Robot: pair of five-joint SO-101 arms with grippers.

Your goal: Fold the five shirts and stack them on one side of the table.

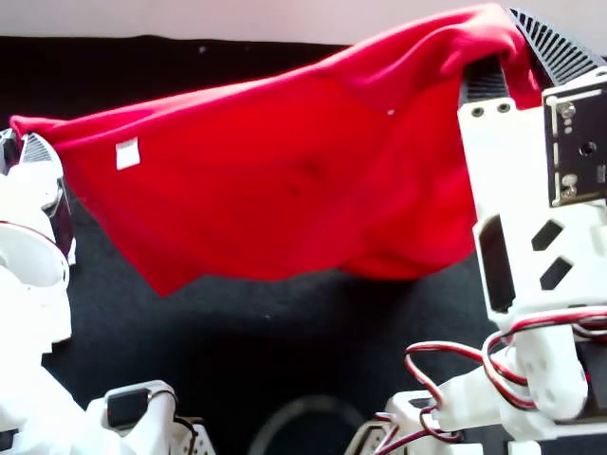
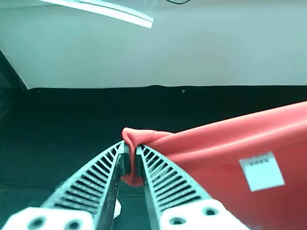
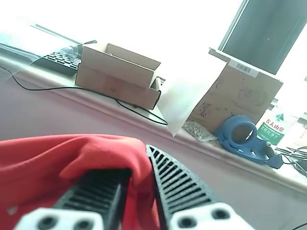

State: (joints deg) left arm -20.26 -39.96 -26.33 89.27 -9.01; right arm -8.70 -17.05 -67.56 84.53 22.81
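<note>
1. I see the left gripper (image 2: 132, 146) clamped on one corner of the red shirt (image 1: 285, 180), near the table's (image 1: 285, 360) left edge.
2. The right gripper (image 3: 138, 163) pinches the opposite corner, near the right edge.
3. The shirt hangs spread between them, above the table's middle.

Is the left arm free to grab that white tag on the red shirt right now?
Probably not. The left gripper is shut on one end of the shirt, holding it up with the right gripper; it must let go first to reach the tag.
</note>
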